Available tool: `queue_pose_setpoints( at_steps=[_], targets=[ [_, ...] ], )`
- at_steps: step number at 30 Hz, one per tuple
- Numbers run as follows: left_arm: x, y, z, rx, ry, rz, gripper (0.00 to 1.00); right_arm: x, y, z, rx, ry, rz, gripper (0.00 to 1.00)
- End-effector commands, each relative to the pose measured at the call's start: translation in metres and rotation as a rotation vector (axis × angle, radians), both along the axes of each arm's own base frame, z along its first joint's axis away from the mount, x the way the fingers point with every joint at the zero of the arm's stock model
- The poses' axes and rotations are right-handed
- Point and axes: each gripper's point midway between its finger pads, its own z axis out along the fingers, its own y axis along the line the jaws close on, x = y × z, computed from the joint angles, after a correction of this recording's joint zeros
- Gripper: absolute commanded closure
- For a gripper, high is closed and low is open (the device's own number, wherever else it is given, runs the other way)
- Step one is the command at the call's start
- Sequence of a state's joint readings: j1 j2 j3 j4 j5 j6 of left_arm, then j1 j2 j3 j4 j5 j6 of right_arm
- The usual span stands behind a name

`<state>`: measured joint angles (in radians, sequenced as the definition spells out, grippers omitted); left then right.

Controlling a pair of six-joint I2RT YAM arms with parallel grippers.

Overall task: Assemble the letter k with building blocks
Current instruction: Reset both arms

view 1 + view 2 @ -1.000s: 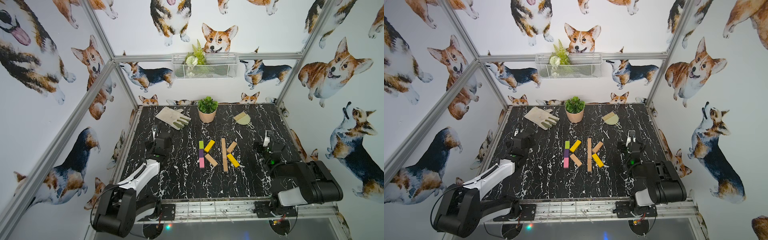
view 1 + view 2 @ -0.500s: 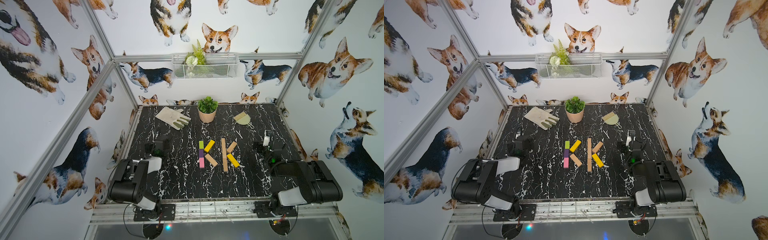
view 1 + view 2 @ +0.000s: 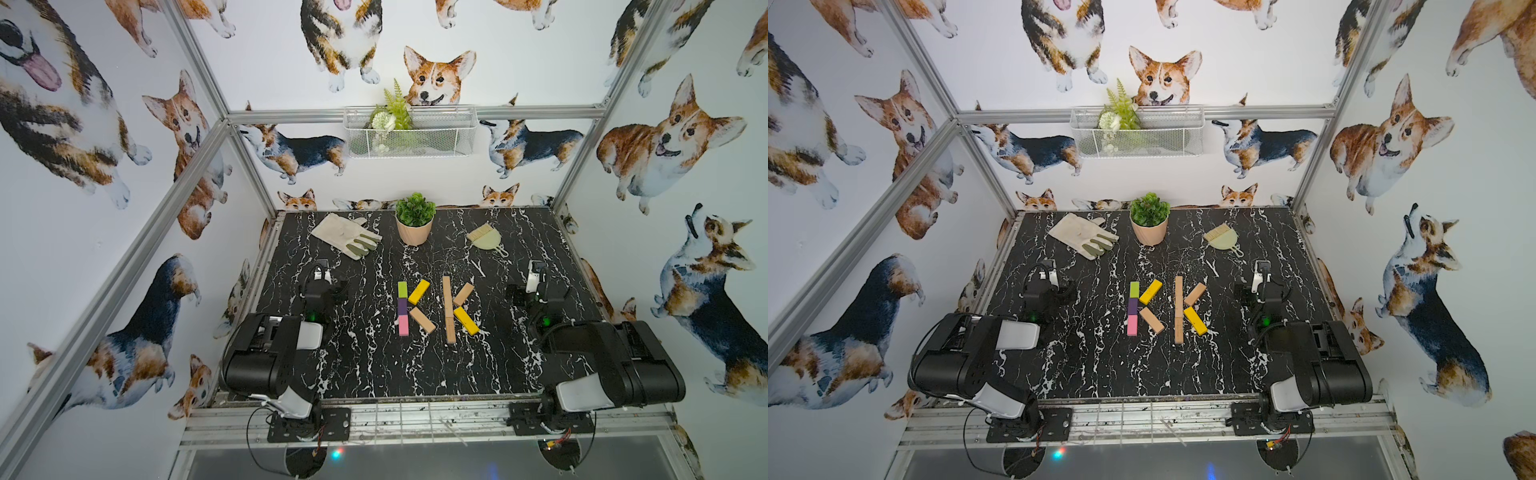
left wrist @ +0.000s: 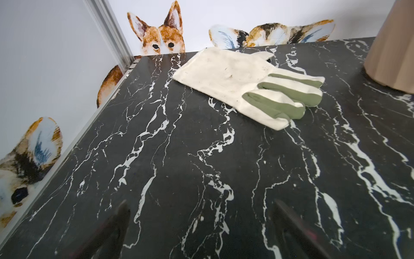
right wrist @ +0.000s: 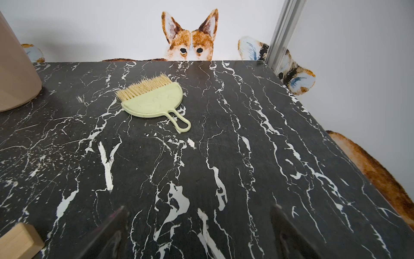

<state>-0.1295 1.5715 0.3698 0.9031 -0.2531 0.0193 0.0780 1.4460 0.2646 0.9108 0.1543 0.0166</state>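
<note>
my left tool [image 4: 200, 210] and right tool [image 5: 199, 210] both wide, empty. building blocks [image 3: 422, 320] lie between them, tan stem [image 3: 448, 309] nearer right.

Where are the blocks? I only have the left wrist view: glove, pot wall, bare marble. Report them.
Observer: They lie mid-table as two K shapes side by side, seen in both top views. The K on the robot's left has a stem made of a lime green block, a purple block and a pink block.
Operator: Give its arms.
Observer: The upper arm is a yellow block and the lower arm is a tan block.
Operator: Now the right gripper.
Observer: The right gripper is open and empty, facing a hand brush.
</note>
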Motion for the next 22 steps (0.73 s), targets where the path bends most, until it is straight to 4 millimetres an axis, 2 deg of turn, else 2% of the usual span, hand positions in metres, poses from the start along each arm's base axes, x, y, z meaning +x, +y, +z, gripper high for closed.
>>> queue_pose_setpoints(
  at_steps=[1,10,15,22],
  targets=[
    [0.004,-0.004,0.011,0.009,-0.052,-0.027,0.00,-0.002,-0.003,0.010,0.015,-0.055,-0.020,0.00],
    [0.004,-0.004,0.011,0.009,-0.050,-0.026,0.00,0.001,0.003,0.007,0.002,-0.037,0.020,0.00],
    [0.004,-0.004,0.012,0.010,-0.052,-0.027,0.00,0.015,-0.001,-0.001,0.088,0.056,0.055,0.00],
    [0.004,-0.004,0.011,0.009,-0.050,-0.026,0.00,0.012,-0.002,0.002,0.094,0.031,0.044,0.01]
  ],
)
